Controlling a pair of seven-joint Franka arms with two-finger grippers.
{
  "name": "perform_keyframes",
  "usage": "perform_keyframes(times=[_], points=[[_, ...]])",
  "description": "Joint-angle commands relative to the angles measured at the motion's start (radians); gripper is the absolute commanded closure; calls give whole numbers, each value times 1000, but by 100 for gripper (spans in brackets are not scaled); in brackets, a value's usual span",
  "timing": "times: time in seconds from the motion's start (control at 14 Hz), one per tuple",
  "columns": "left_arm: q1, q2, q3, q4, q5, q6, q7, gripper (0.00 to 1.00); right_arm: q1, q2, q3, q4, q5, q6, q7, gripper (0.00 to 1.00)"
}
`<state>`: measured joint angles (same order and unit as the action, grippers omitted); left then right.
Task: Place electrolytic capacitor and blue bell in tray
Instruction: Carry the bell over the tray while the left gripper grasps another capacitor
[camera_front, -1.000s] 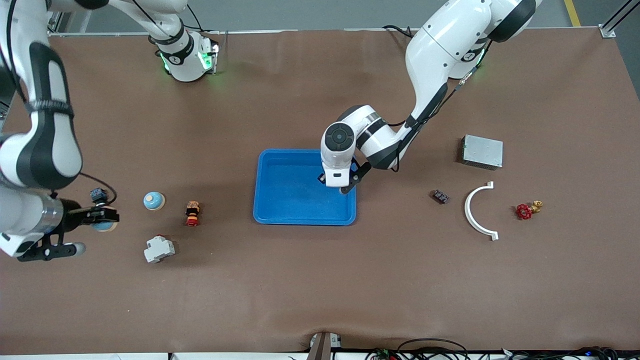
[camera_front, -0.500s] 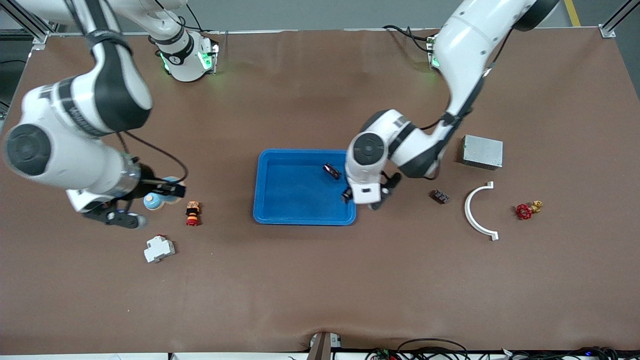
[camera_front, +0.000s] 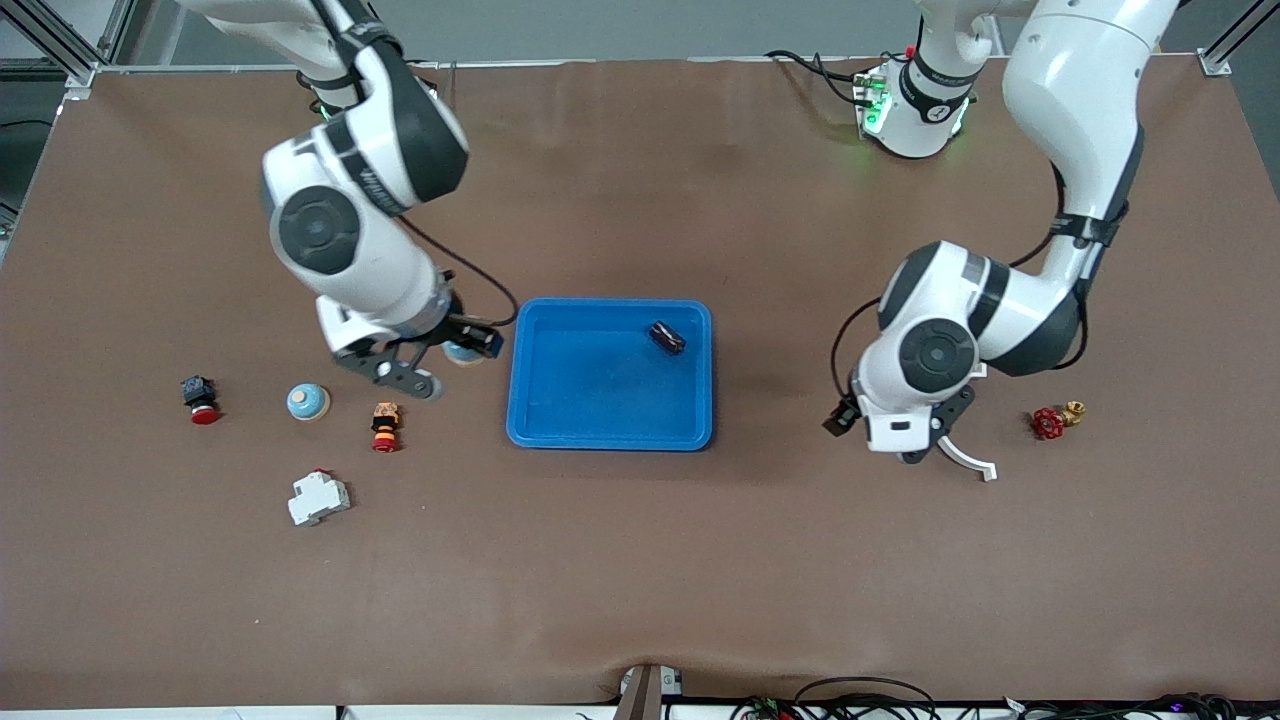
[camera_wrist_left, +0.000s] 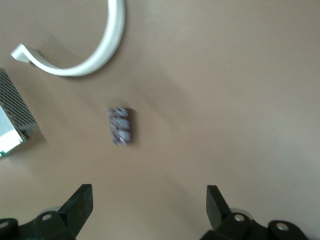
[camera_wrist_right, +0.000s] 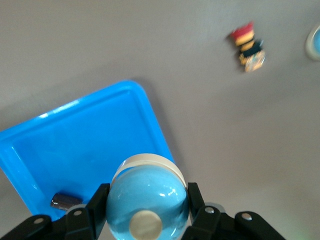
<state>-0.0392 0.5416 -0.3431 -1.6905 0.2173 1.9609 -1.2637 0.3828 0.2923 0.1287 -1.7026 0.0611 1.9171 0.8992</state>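
Note:
The bright blue tray (camera_front: 600, 420) lies mid-table. A dark cylindrical capacitor (camera_front: 667, 337) lies in it, near the corner farthest from the front camera toward the left arm's end; it also shows in the right wrist view (camera_wrist_right: 63, 201). My right gripper (camera_front: 466, 349) is shut on a light blue bell (camera_wrist_right: 147, 197) and holds it over the table beside the tray's (camera_wrist_right: 90, 145) rim at the right arm's end. My left gripper (camera_wrist_left: 148, 210) is open and empty, over bare table by the white arc (camera_front: 968, 457). A second blue bell (camera_front: 308, 402) rests on the table.
Two red push buttons (camera_front: 200, 401) (camera_front: 385, 427) and a white breaker (camera_front: 318, 497) lie toward the right arm's end. A red valve (camera_front: 1050, 422) lies toward the left arm's end. The left wrist view shows a small dark component (camera_wrist_left: 121, 126) and a grey metal box (camera_wrist_left: 12, 122).
My right arm has carried the bell from its end of the table to the tray's side. My left gripper let the capacitor go in the tray and moved off toward its own end.

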Motion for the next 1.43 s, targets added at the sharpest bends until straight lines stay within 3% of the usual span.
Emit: perform_keyframes(times=[0.0, 0.21, 0.36, 0.5, 0.86, 0.93, 1.0, 1.14, 1.36], points=[[73, -23, -11, -115, 101, 42, 53, 0, 62, -58, -15, -168, -1, 150, 102, 100], [140, -8, -13, -233, 132, 256, 67, 0, 114, -45, -17, -293, -7, 377, 171, 100], [157, -2, -13, -255, 132, 308, 66, 0, 129, -23, -17, -336, -38, 459, 207, 100], [157, -2, -16, -258, 131, 311, 56, 0, 146, 23, -17, -339, -85, 468, 225, 100], [159, 21, -16, -305, 120, 391, 44, 2, 160, 119, -18, -310, -107, 493, 241, 100], [159, 18, -17, -311, 120, 392, 44, 19, 160, 139, -18, -298, -107, 500, 245, 100], [159, 14, -17, -313, 111, 394, 34, 41, 162, 157, -18, -289, -107, 522, 254, 100], [153, 9, -27, -311, 97, 394, -26, 100, 165, 191, -18, -288, -107, 581, 262, 100], [156, -24, -62, -308, 97, 386, -76, 100, 185, 231, -23, -276, -109, 603, 290, 100]])
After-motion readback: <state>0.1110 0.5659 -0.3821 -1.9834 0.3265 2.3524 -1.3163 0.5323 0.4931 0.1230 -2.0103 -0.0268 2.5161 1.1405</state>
